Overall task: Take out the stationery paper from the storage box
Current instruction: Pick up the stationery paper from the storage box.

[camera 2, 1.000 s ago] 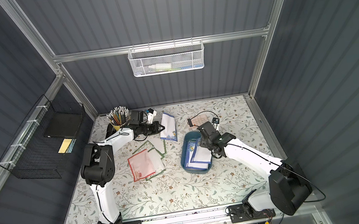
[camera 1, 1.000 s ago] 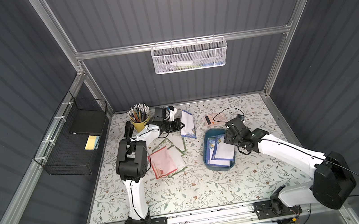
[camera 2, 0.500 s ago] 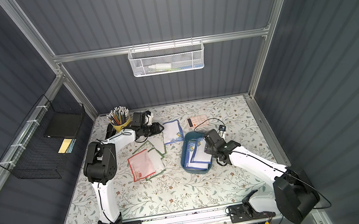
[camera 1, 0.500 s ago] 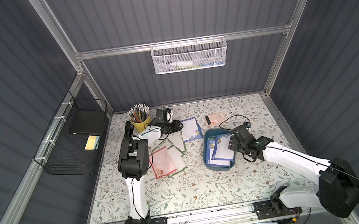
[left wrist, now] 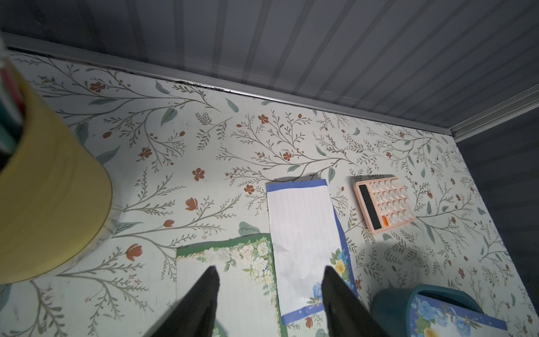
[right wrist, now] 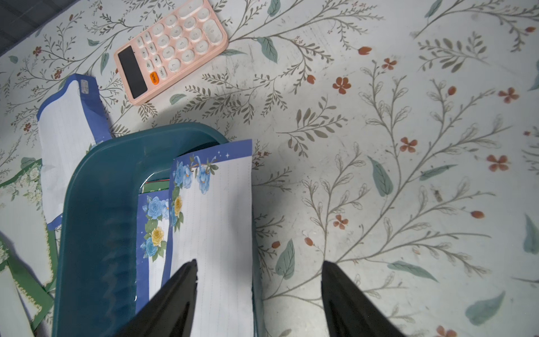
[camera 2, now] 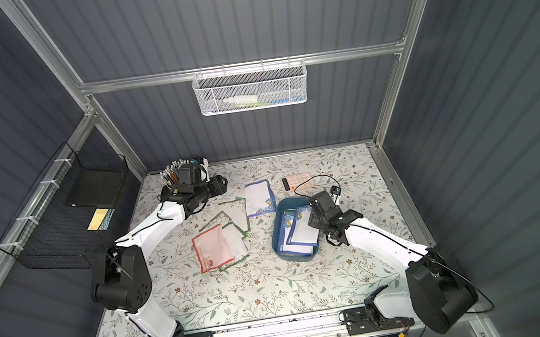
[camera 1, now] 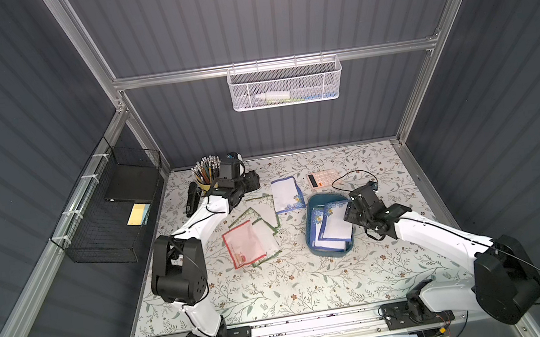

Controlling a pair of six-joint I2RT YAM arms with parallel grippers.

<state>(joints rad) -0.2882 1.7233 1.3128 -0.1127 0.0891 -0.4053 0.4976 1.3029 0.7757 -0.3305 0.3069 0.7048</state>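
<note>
The storage box [right wrist: 96, 204] is showing glossy, smooth teal plastic; the stationery paper [right wrist: 215, 221] is looking thin and matt; the calculator [right wrist: 172, 49] is showing smooth plastic.

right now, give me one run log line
left hand: open, empty | right hand: open at box edge | paper: sheets in box | blue sheet: on table

Storage box [camera 1: 315, 200] on floral counter [camera 1: 312, 287] holds overlapping blue-floral stationery paper [camera 1: 336, 228], right end effector [camera 1: 349, 213] at its right rim; blue-bordered sheet [camera 1: 286, 193], green-bordered sheets [camera 1: 260, 213] and red-bordered sheet [camera 1: 243, 245] lie outside, toward left end effector [camera 1: 257, 184].
</note>
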